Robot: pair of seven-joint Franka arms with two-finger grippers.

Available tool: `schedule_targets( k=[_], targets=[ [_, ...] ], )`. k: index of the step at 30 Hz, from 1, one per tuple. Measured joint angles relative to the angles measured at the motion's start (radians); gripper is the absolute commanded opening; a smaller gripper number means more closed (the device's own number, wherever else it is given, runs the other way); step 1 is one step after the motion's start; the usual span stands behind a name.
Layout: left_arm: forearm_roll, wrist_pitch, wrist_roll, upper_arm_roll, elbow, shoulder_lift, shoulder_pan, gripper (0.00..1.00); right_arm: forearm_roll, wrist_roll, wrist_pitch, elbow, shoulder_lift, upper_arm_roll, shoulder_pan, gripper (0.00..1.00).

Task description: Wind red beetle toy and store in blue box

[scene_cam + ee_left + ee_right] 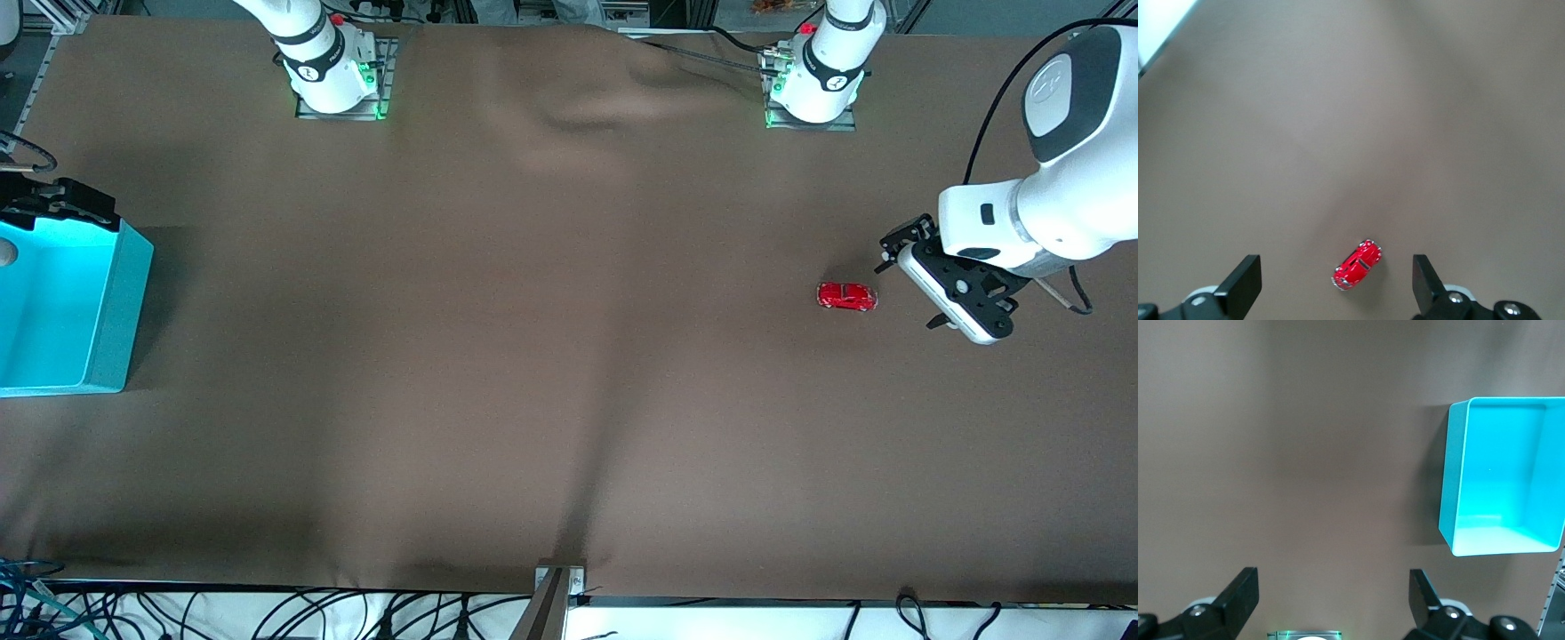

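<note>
The red beetle toy (847, 296) sits on its wheels on the brown cloth of the bench (533, 356), toward the left arm's end, alone and well apart from everything else on the surface. Just beside it hangs the left pincer (907, 292), high over the cloth and pointing almost straight down. In the left wrist view the toy (1357, 265) lies between the two dark fingers (1245, 283), which are spread wide and touch nothing. The blue box (62, 307) stands at the right arm's end of the bench, partly cut off by the edge of the front view, open-topped, with nothing to be seen in the part of its cyan inside that shows. The right wrist view looks down on the box (1455, 487) from above, off to one side of the right pincer (1331, 600), whose fingers (1238, 590) are likewise spread apart with only bare cloth between them. In the front view a dark piece of hardware (58, 203) shows at the box's rim, the side farther from the front camera; I cannot tell what it belongs to. The cloth shows soft folds between the two arm bases.
</note>
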Motion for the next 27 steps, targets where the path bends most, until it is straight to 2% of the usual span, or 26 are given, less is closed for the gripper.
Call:
schedule_targets(
  k=[6,14,19,27],
  targets=[
    [0.009,-0.001,0.197,0.0,-0.006,0.054,0.002,1.0,0.0,0.0,0.0,0.0,0.0,0.0,0.0,1.0],
    [0.04,0.016,0.253,0.001,-0.005,0.143,0.008,1.0,0.0,0.0,0.0,0.0,0.0,0.0,0.0,1.0],
    [0.04,0.074,0.333,0.001,-0.004,0.194,0.012,1.0,0.0,0.0,0.0,0.001,-0.001,0.0,0.0,1.0],
    [0.042,0.145,0.461,0.001,-0.004,0.221,0.023,1.0,0.0,0.0,0.0,0.001,-0.002,0.0,0.0,1.0]
  ],
)
